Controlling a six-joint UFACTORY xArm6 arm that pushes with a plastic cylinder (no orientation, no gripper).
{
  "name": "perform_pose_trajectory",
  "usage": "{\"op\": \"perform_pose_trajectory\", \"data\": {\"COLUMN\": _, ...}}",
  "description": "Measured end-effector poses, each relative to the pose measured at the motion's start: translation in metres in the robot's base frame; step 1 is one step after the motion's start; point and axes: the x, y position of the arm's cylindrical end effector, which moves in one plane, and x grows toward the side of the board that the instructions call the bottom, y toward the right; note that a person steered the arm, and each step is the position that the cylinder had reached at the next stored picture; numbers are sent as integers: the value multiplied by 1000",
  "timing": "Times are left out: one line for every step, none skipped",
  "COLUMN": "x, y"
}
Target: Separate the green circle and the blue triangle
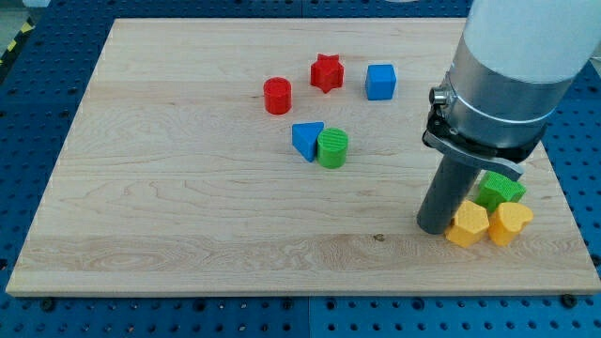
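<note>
The green circle [332, 148] sits near the middle of the wooden board [169, 188], touching the blue triangle [306, 140] on its left. My tip [434, 227] rests on the board at the view's lower right, well to the right of and below that pair. It stands just left of a yellow hexagon-like block [467, 225].
A red circle [277, 96], a red star [327, 72] and a blue cube [380, 82] lie above the pair. A green star-like block [501, 191] and a yellow heart [510, 222] cluster with the yellow hexagon beside my rod.
</note>
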Motion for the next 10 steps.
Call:
{"op": "perform_pose_trajectory", "data": {"x": 0, "y": 0}}
{"op": "perform_pose_trajectory", "data": {"x": 0, "y": -2}}
{"op": "perform_pose_trajectory", "data": {"x": -8, "y": -33}}
{"op": "perform_pose_trajectory", "data": {"x": -39, "y": -56}}
{"op": "perform_pose_trajectory", "data": {"x": -56, "y": -79}}
{"op": "perform_pose_trajectory", "data": {"x": -56, "y": -104}}
{"op": "perform_pose_trajectory", "data": {"x": -56, "y": -107}}
{"op": "perform_pose_trajectory", "data": {"x": -57, "y": -108}}
{"op": "perform_pose_trajectory", "data": {"x": -72, "y": -123}}
{"op": "perform_pose_trajectory", "data": {"x": -73, "y": -126}}
